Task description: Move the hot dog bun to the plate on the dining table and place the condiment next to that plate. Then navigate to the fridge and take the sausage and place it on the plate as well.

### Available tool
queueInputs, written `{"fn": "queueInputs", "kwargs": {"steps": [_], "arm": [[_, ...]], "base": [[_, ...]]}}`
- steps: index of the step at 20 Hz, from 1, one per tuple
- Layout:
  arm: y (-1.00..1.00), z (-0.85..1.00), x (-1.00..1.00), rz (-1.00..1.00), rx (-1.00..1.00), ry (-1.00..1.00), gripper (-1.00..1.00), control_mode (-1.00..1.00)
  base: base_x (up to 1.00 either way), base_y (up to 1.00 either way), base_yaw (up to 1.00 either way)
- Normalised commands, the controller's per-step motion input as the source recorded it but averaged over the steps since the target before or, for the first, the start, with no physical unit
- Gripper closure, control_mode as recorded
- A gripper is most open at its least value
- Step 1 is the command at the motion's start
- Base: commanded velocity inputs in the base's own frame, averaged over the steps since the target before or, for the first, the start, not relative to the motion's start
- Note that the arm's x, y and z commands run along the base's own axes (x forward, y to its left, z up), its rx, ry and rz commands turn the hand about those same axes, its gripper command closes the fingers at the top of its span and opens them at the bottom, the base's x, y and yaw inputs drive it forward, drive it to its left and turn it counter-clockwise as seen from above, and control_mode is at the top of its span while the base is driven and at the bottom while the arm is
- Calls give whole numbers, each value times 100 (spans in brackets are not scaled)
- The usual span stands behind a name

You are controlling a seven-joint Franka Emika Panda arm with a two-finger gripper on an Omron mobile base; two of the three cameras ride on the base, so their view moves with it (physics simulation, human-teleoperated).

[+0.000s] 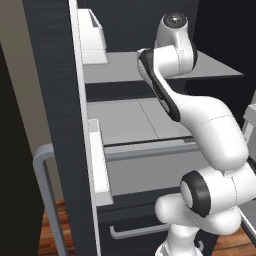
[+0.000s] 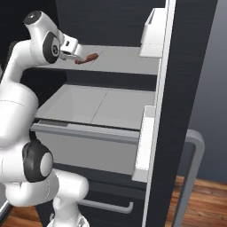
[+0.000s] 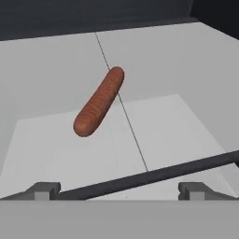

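Observation:
The sausage (image 3: 99,101) is reddish brown and lies at a slant on the grey upper fridge shelf (image 3: 177,60). The right base view shows the sausage (image 2: 88,58) just beyond my hand. My gripper (image 3: 120,190) is open, a short way before the sausage, with its fingertips (image 3: 44,190) spread wide and nothing between them. From the right base view my gripper (image 2: 76,56) reaches into the open fridge at shelf height. The hot dog bun, condiment, plate and dining table are out of view.
The open fridge door (image 2: 177,88) stands at the right with white bins (image 2: 153,31), and its edge (image 1: 75,125) shows at the left. Below the shelf sit grey crisper drawers (image 2: 97,106) and a freezer drawer with a handle (image 2: 106,205).

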Motion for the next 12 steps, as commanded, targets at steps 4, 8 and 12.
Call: {"fn": "queueInputs", "kwargs": {"steps": [4, 8, 12], "arm": [[0, -7, 61, 0, 0, 6, -100, -100], [0, -20, 46, 0, 0, 2, -100, -100], [0, -33, 34, 0, 0, 0, -100, -100]], "base": [[0, 0, 0], [0, 0, 0], [0, 0, 0]]}}
